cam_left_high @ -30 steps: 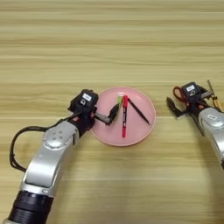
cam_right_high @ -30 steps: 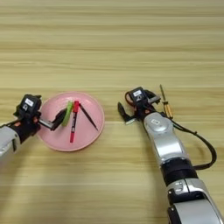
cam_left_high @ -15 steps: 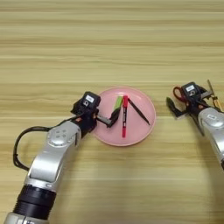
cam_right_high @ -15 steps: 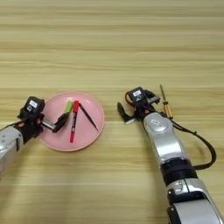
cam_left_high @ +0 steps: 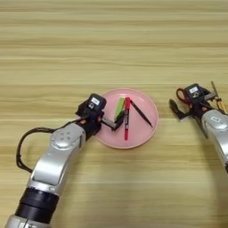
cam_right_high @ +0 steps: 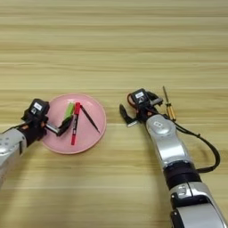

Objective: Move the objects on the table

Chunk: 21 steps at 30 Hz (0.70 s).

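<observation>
A round pink plate (cam_left_high: 133, 141) lies mid-table with a short green bar (cam_left_high: 119, 107), a red marker pen (cam_left_high: 126, 118) and a thin dark stick (cam_left_high: 141, 114) on it. My left gripper (cam_left_high: 116, 124) reaches in over the plate's left side. It is open, with its tips at the near end of the green bar. To the right of the plate my right gripper (cam_right_high: 138, 115) stands open over the red-handled scissors (cam_right_high: 131, 98). Only the scissors' red handles show. The orange-handled screwdriver (cam_right_high: 169, 109) lies just right of that gripper.
The wooden table (cam_left_high: 111, 49) stretches bare behind the plate and across the front. A black cable (cam_right_high: 209, 151) loops off my right forearm.
My left gripper has sunk a little, its tips still by the green bar. The right gripper and the objects have stayed put.
</observation>
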### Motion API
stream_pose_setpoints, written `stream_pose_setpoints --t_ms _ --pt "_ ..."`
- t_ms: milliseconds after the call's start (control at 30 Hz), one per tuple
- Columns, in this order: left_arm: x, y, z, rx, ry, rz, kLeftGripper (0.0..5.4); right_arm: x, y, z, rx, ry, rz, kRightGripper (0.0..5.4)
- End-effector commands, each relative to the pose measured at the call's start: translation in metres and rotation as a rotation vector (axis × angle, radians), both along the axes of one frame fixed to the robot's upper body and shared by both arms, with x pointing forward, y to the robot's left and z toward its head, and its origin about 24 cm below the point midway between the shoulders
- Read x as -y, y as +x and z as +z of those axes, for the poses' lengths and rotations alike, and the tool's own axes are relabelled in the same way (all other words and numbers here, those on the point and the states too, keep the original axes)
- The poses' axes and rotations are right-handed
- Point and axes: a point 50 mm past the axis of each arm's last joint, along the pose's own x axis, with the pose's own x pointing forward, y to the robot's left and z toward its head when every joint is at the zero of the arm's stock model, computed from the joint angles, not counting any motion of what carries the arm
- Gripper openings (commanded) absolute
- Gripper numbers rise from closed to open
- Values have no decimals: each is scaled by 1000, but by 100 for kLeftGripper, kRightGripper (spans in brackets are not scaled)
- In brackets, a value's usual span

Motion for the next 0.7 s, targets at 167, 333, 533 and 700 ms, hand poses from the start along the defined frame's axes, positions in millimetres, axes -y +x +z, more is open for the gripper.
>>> stream_pose_setpoints --t_ms 167,333,533,700 --pt "3 3 -3 -15 19 -16 540 -1 -3 -3 -23 4 0 536" --pt "0 5 -6 -23 40 -7 540 -1 -3 -3 -22 6 0 536" --pt "-5 6 -11 -33 85 12 540 -1 -3 -3 -21 7 1 536" --pt "-8 7 -11 -31 102 23 540 -2 -3 -2 -20 7 0 536"
